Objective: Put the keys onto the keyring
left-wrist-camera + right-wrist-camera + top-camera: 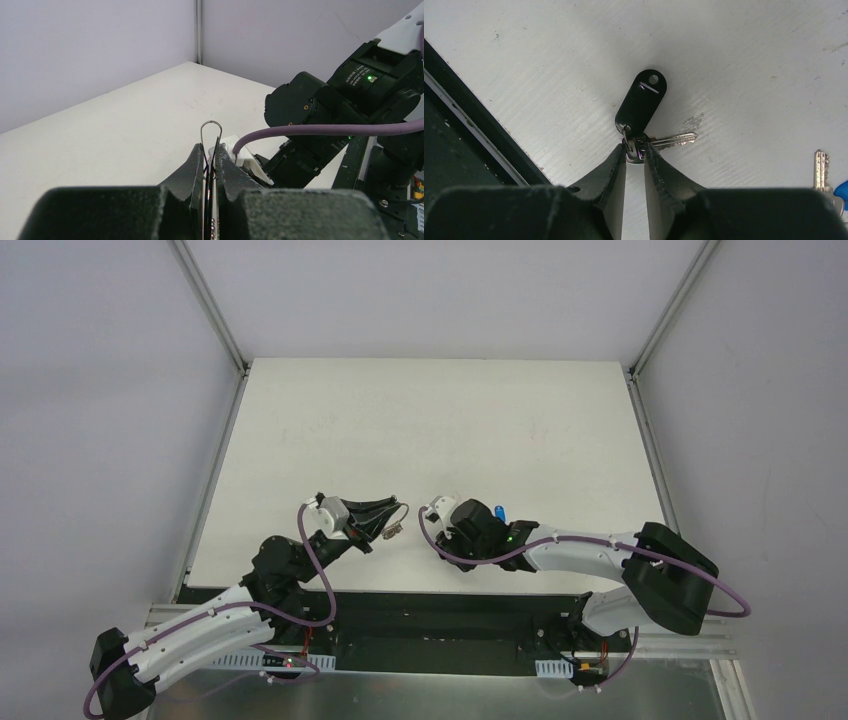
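Observation:
In the left wrist view my left gripper (pixel 212 150) is shut on the keyring (pixel 211 122), a thin silver wire whose loop pokes up past the fingertips. From above, the left gripper (pixel 398 508) holds it off the table with a small metal piece (pixel 392 531) hanging below. My right gripper (pixel 635 150) points down at the table, and its fingertips are part open over the metal top of the black key (pixel 641 102), whose blade (pixel 674 140) lies flat to the right. The blue key (pixel 820 170) lies apart at the right edge, beside the right wrist (pixel 499 512).
The white table (pixel 430 420) stretches away behind both arms. A black rail (pixel 469 135) runs along its near edge, close to the right gripper. Grey walls with metal posts (pixel 210 310) close in the sides. The right arm (pixel 350 100) sits just to the right of the left gripper.

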You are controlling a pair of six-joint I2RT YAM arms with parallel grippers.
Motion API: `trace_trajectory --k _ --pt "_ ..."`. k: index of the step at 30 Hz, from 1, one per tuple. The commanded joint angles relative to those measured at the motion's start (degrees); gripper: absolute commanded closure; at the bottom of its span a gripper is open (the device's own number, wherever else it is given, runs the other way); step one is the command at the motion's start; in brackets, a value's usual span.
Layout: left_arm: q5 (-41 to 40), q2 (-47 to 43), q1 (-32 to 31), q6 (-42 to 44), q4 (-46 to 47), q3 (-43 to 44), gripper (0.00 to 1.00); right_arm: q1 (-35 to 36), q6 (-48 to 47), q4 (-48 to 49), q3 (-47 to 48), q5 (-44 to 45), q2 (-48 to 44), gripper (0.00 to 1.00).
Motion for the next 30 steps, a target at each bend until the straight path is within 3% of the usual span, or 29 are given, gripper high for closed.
trace_trajectory --k 1,30 --pt "-0.6 -0.1 0.6 0.4 3.0 0.2 1.0 -0.2 -0.5 0.2 2.0 0.3 -0.9 0.78" --pt "-0.5 0.0 0.6 0.2 3.0 0.2 1.0 0.4 -1.1 -1.0 4.4 -1.9 2.2 0.76"
